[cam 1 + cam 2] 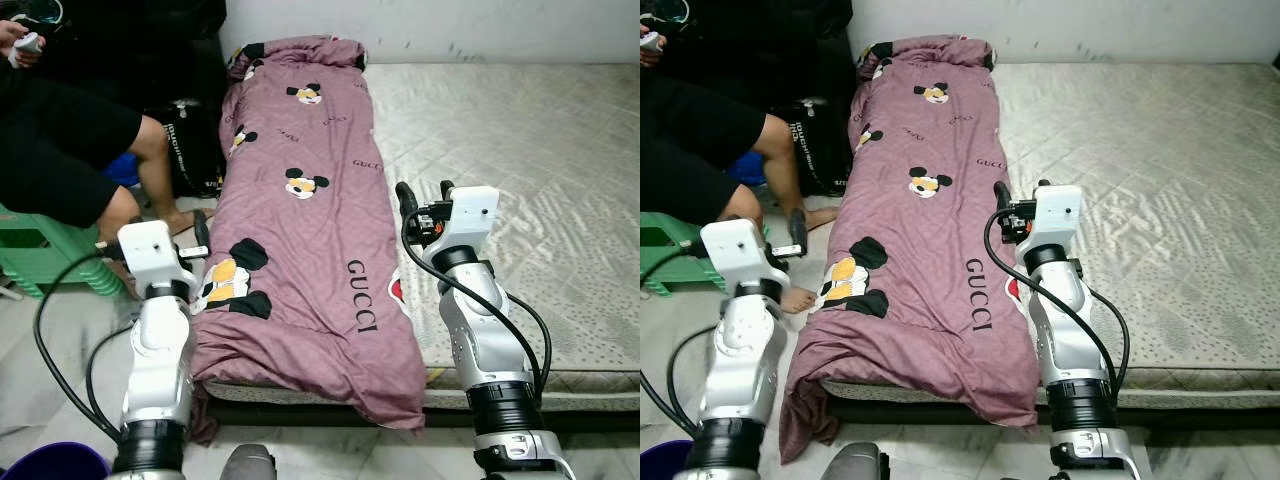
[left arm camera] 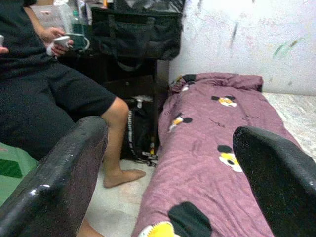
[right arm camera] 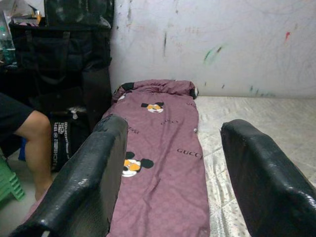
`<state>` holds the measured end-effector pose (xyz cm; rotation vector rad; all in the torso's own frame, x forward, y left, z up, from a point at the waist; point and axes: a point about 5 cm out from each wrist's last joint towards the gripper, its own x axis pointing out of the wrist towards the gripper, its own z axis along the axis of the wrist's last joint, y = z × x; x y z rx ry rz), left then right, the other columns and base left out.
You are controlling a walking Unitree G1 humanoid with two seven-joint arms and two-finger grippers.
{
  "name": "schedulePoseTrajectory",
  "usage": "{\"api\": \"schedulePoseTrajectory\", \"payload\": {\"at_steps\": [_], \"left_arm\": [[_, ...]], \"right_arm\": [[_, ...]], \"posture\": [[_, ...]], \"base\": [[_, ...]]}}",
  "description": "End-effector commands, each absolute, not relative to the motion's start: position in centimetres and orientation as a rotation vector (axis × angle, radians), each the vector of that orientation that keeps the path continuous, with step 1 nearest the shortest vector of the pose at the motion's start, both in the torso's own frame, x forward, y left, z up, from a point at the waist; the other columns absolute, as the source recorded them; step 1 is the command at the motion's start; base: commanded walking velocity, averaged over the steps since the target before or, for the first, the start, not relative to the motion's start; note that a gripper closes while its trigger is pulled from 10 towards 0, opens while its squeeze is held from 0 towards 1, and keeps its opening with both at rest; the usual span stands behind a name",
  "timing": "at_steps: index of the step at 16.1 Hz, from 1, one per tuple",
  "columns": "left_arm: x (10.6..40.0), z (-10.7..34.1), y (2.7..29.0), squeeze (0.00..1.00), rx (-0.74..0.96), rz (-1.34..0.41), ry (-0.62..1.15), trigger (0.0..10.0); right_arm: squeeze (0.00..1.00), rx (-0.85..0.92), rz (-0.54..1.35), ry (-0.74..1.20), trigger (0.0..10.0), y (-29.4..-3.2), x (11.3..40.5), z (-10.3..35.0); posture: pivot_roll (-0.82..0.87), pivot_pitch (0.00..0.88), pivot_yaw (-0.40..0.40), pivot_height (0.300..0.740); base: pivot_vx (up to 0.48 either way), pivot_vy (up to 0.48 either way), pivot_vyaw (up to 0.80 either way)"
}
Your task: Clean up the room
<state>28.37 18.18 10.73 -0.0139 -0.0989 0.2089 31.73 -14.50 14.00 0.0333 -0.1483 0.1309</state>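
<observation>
Quilt (image 1: pixel 300 200) lying lengthwise along mattress (image 1: pixel 520 160) left edge, near end hanging over | left gripper (image 1: pixel 200 232) hovering open beside quilt's left edge | right gripper (image 1: pixel 422 200) hovering open over mattress at quilt's right edge | person (image 1: pixel 70 150) sitting on green stool (image 1: pixel 40 255) at left, black bag (image 1: pixel 195 145) beside bed

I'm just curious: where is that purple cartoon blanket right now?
The blanket lies lengthwise along the left edge of the mattress, beside the seated person, its near end drooping over the mattress edge.
</observation>
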Motion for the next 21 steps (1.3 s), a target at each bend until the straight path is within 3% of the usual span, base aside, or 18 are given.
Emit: {"api": "schedulePoseTrajectory", "payload": {"at_steps": [1, 4, 21], "left_arm": [[27.9, 10.9, 18.4, 0.00, -0.003, 0.220, -0.110, 10.0], [27.6, 10.7, 18.3, 0.00, -0.001, 0.215, -0.096, 10.0], [26.8, 10.7, 17.1, 0.00, 0.002, 0.161, -0.067, 10.0]], "right_arm": [[0.00, 0.048, 0.142, -0.134, 10.0, -14.3, 31.3, 13.6], [0.00, -0.046, 0.180, -0.136, 10.0, -14.2, 30.6, 13.4], [0.00, -0.038, 0.251, -0.111, 10.0, -13.2, 29.3, 13.1]], "posture": [[-0.03, 0.000, 0.022, 0.740], [-0.04, 0.000, 0.026, 0.740], [-0.06, 0.000, 0.017, 0.740]], "base": [[0.000, 0.000, 0.00], [0.000, 0.000, 0.24], [0.000, 0.000, 0.80]]}}
